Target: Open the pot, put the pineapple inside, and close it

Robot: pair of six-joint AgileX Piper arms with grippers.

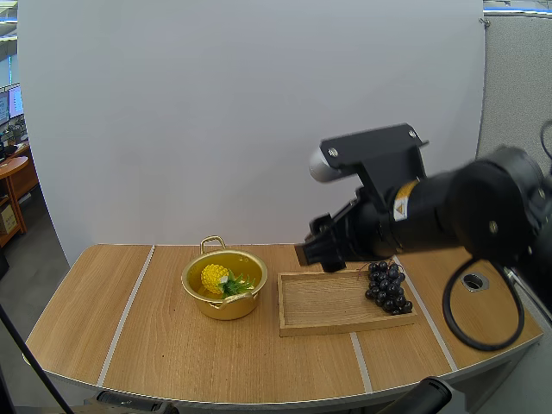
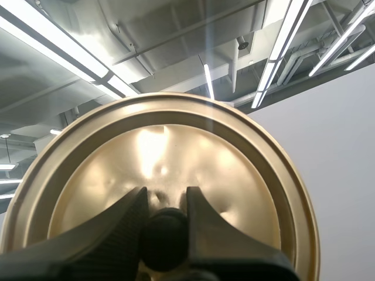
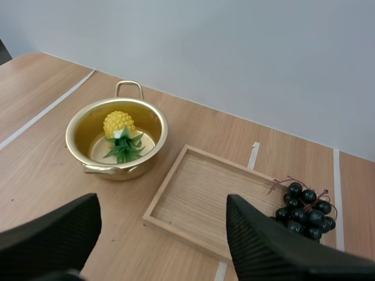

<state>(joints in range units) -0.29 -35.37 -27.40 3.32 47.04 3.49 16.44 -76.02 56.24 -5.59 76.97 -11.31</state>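
On the light wooden table [image 1: 129,345] the round gold metal pot [image 1: 226,308] stands open. My left gripper [image 2: 165,193] pinches the gold lid [image 2: 176,140] by its black knob [image 2: 164,234]. My right gripper [image 3: 163,205], right of the pot, gapes empty. The yellow plastic pineapple [image 1: 215,278] lies inside the pot, so closing is in hand: centre the lid above the pot.

The wooden bench [image 1: 164,345] is crossed front to back by pale strips [image 1: 127,312]. A golden pot [image 1: 226,307] stands on it near the middle, lid off. Just to its right lies a shallow wooden tray [image 1: 332,302], with a bunch of grapes [image 1: 388,287] at the tray's far right end.
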